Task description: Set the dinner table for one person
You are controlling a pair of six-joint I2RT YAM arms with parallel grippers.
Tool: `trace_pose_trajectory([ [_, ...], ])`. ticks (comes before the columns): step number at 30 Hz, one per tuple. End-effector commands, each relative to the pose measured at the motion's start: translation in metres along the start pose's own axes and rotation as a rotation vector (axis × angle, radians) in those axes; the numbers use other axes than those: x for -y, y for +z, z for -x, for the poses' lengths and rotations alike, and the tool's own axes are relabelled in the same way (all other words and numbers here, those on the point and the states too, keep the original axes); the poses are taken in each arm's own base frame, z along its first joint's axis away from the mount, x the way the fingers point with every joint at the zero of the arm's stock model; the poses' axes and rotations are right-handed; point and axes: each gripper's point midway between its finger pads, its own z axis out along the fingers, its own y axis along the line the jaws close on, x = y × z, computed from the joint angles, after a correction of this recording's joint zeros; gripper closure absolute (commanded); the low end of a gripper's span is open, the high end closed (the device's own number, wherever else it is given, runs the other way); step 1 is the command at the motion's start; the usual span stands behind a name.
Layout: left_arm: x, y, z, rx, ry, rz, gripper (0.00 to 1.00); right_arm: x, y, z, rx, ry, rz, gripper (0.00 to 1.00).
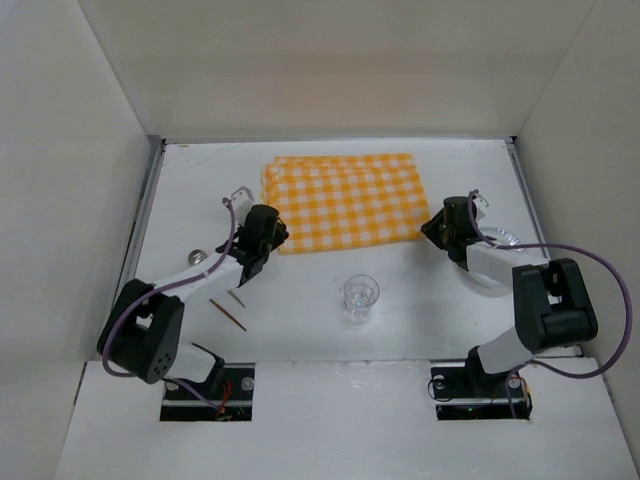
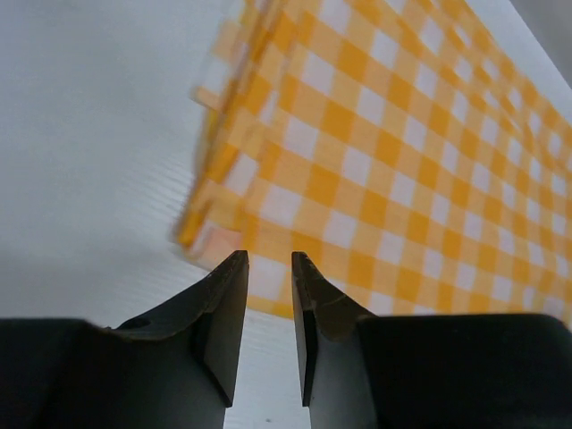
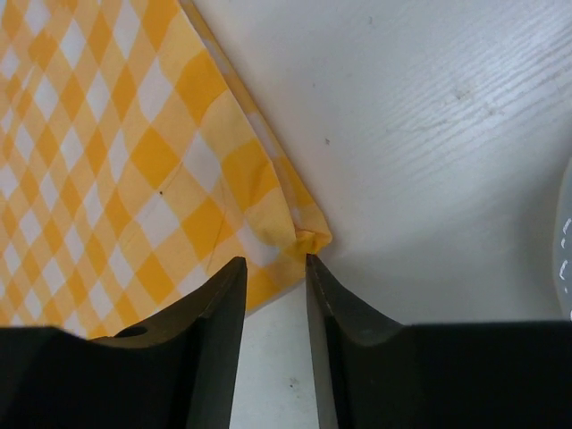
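The dinner table (image 1: 300, 335) is a large white surface. An orange-and-white checked cloth mat (image 1: 345, 200) lies folded flat at its middle back. My left gripper (image 1: 268, 233) is raised above the mat's near left corner. In the left wrist view the gripper (image 2: 268, 257) is narrowly open, its tips over the mat's edge (image 2: 384, 152). My right gripper (image 1: 441, 228) sits at the mat's near right corner. In the right wrist view the gripper (image 3: 273, 261) is narrowly open, and the bunched corner of the mat (image 3: 107, 161) touches the tip of the right finger.
A clear drinking glass (image 1: 360, 297) stands in front of the mat. Two brown chopsticks (image 1: 228, 312) lie near the left arm, beside a small round metal thing (image 1: 197, 257). A pale plate (image 1: 503, 238) lies under the right arm, its rim showing in the right wrist view (image 3: 565, 241).
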Motion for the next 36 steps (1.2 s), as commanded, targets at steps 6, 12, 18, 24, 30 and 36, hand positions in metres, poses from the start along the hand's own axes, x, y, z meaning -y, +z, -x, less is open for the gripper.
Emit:
trace_pose_trajectory([
  [6,0.053,0.036,-0.048,-0.152,0.051,-0.064,0.76,-0.004,0.013,0.013,0.005,-0.018,-0.05,0.72],
  [12,0.027,0.062,-0.057,-0.175,0.024,0.011,0.77,0.01,0.012,0.019,0.03,-0.022,-0.111,0.77],
  [18,-0.004,0.066,-0.045,-0.149,-0.022,0.053,0.77,0.023,0.01,0.016,0.021,-0.017,-0.134,0.82],
  [24,0.006,0.058,-0.028,-0.116,-0.013,0.02,0.77,0.025,0.006,0.014,0.019,-0.018,-0.128,0.78],
  [30,0.014,0.045,-0.004,-0.071,-0.028,-0.016,0.75,0.004,-0.017,0.025,0.048,-0.024,-0.036,0.53],
  [36,0.036,0.002,-0.022,-0.091,0.038,-0.102,0.85,-0.02,-0.053,0.031,0.093,-0.029,0.084,0.66],
])
